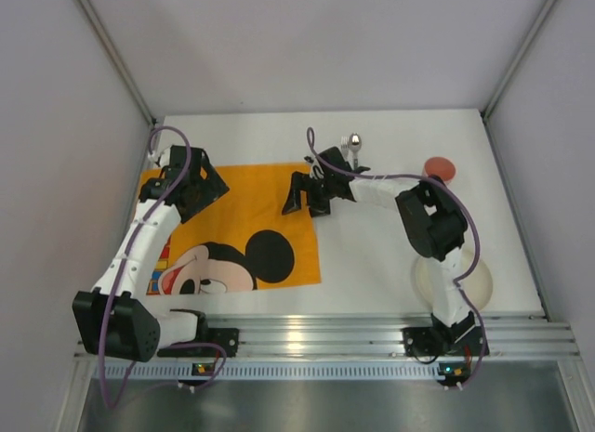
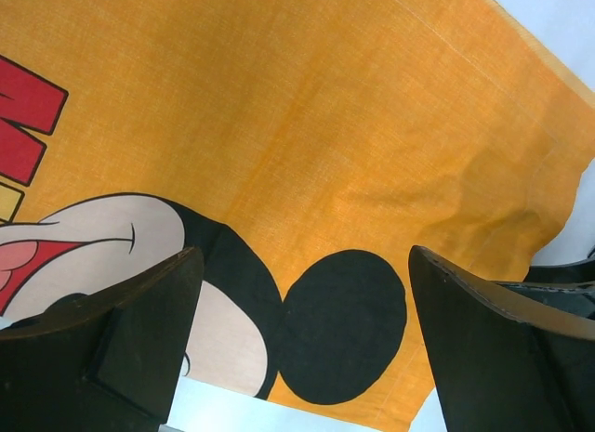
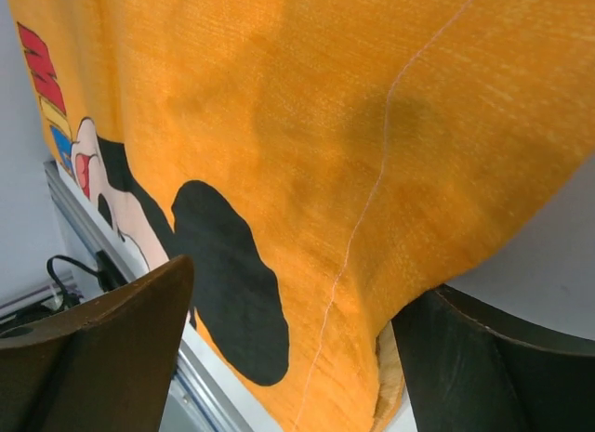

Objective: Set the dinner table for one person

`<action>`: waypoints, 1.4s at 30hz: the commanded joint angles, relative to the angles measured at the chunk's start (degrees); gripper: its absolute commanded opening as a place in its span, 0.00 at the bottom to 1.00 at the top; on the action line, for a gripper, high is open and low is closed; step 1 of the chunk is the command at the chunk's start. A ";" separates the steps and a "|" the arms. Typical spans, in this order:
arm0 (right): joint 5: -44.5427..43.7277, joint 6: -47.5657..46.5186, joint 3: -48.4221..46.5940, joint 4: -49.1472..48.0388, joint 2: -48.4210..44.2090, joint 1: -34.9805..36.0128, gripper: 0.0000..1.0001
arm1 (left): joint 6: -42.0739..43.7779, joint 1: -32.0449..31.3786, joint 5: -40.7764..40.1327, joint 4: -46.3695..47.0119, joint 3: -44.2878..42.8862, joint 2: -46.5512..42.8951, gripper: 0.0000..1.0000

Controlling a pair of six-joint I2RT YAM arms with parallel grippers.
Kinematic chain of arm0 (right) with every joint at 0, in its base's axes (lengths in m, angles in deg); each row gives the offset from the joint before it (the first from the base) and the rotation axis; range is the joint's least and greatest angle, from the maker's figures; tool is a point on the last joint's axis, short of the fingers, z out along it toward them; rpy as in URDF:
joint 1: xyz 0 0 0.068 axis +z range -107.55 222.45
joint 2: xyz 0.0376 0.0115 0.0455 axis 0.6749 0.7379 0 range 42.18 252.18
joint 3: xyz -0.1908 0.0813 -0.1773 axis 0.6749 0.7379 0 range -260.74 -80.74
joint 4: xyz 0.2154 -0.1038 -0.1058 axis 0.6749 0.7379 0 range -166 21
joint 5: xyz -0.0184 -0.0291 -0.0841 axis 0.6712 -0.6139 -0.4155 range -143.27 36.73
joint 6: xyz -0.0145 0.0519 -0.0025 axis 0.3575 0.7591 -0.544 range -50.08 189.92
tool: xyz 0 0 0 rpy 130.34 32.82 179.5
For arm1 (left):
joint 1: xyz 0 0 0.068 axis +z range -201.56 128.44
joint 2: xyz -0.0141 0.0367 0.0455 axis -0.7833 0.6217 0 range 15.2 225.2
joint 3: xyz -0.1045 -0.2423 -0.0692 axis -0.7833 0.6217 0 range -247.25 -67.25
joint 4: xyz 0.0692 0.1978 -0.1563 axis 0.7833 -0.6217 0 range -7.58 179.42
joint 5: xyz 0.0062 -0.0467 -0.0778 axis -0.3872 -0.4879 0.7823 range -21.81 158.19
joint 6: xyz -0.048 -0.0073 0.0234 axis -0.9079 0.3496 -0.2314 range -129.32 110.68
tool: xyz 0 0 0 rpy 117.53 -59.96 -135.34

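The white dinner table (image 1: 372, 237) carries an orange Mickey Mouse placemat (image 1: 251, 204) on its left half. My left gripper (image 1: 192, 186) hovers open over the mat's far left part; in the left wrist view the mat (image 2: 325, 125) fills the gap between the spread jaws of the left gripper (image 2: 305, 265). My right gripper (image 1: 307, 198) is at the mat's far right corner. In the right wrist view the right gripper (image 3: 302, 293) is open, and the mat's edge (image 3: 409, 293) is raised and draped against the right finger (image 3: 483, 358).
A spoon and fork (image 1: 350, 148) lie at the far middle. A small red round cup (image 1: 439, 168) sits at the far right. A cream plate (image 1: 476, 285) lies at the near right, partly under the right arm. The silver rail (image 1: 353, 335) runs along the near edge.
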 commanded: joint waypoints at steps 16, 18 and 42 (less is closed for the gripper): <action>-3.22 -7.76 6.67 10.37 -9.22 0.66 0.00 | 1.57 0.63 2.66 3.10 -1.50 4.12 0.95; -6.21 -8.74 12.30 12.57 -14.82 -1.09 0.00 | 1.74 0.63 3.19 3.89 -2.11 4.91 0.95; -25.21 -16.56 24.98 29.18 -33.58 -17.89 0.57 | 1.92 -3.41 9.87 10.40 -6.25 18.01 0.93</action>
